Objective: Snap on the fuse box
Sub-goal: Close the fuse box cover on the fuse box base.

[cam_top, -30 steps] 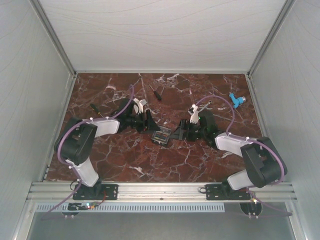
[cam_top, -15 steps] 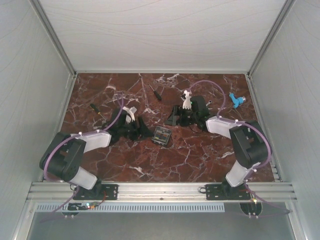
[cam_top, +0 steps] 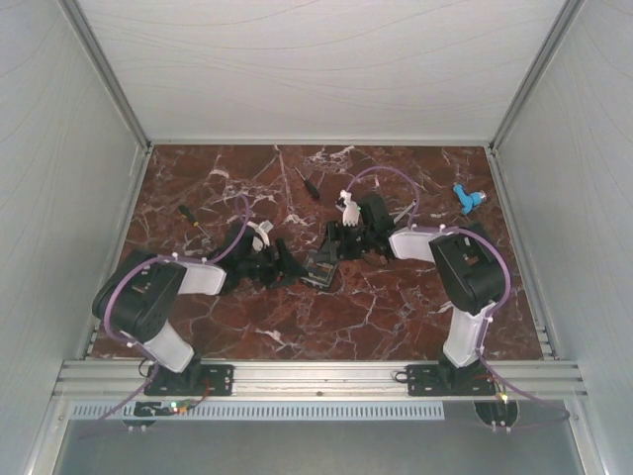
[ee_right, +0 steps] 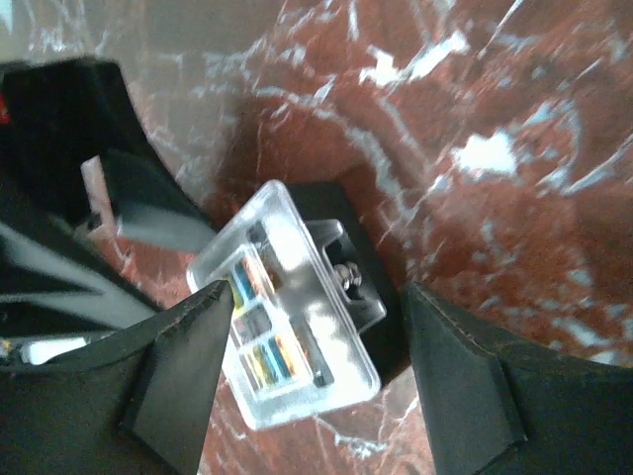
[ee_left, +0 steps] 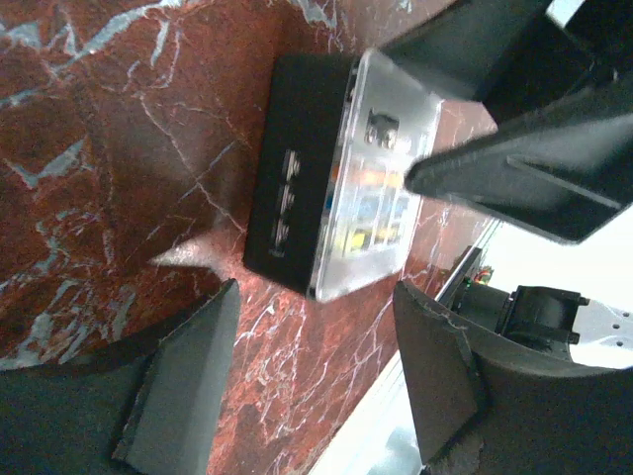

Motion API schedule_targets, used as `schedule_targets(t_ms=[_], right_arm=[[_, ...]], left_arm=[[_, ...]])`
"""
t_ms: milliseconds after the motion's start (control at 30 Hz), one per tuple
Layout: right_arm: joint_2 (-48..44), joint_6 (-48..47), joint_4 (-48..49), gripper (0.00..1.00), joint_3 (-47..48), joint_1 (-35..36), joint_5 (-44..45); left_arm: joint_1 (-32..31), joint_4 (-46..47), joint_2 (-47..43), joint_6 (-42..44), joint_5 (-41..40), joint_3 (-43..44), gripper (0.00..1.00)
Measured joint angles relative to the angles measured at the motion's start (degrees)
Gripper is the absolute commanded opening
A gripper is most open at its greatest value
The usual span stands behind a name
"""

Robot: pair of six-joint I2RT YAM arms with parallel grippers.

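The fuse box (cam_top: 318, 269) is a small black square box lying on the marble table, with a clear lid (ee_left: 381, 188) sitting on its face. Coloured fuses show through the lid (ee_right: 287, 327). My left gripper (cam_top: 292, 267) is open just left of the box. In the left wrist view (ee_left: 312, 381) the box's black side (ee_left: 297, 178) lies ahead of the fingers, apart from them. My right gripper (cam_top: 331, 252) is open at the box's far right. In the right wrist view (ee_right: 316, 371) its fingers straddle the lid from above, and the left fingertip (ee_right: 198, 336) sits at the lid's edge.
A black screwdriver (cam_top: 307, 181) lies at the back centre. A small yellow-and-black tool (cam_top: 191, 215) lies at the left. A blue part (cam_top: 467, 198) lies at the back right. Grey enclosure walls (cam_top: 59, 198) close in the table.
Half a second ago both grippers were drawn back from the box. Both have now moved back in, the left from the left and the right from the far right.
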Motion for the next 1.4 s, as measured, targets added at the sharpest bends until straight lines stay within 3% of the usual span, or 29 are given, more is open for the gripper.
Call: schedule_targets(t_ms=[267, 567, 733, 967, 1100, 1400], right_arm=[[-6.1, 2.8, 3.8, 0.67, -9.8, 0.8, -3.3], [-7.9, 4.8, 4.9, 0.64, -12.6, 0.9, -3.4], [-7.8, 5.0, 5.0, 0.61, -12.6, 0.8, -3.1], [-7.1, 4.2, 5.0, 0.51, -12.6, 0.8, -2.9], [-6.7, 3.9, 5.4, 0.4, -12.8, 0.8, -2.7], [-6.9, 5.5, 10.8, 0.26, -16.0, 0.5, -2.2]], left_arm=[[0.0, 0.4, 1.1, 0.2, 0.1, 0.0, 0.58], [0.1, -1.0, 1.6, 1.8, -0.4, 0.3, 0.37], [0.3, -1.4, 1.7, 2.4, -0.3, 0.9, 0.31], [0.2, -1.5, 2.3, 2.7, -0.2, 1.6, 0.29], [0.2, -1.6, 2.8, 2.8, -0.2, 2.1, 0.29], [0.3, -4.5, 3.6, 3.7, 0.6, 4.0, 0.33]])
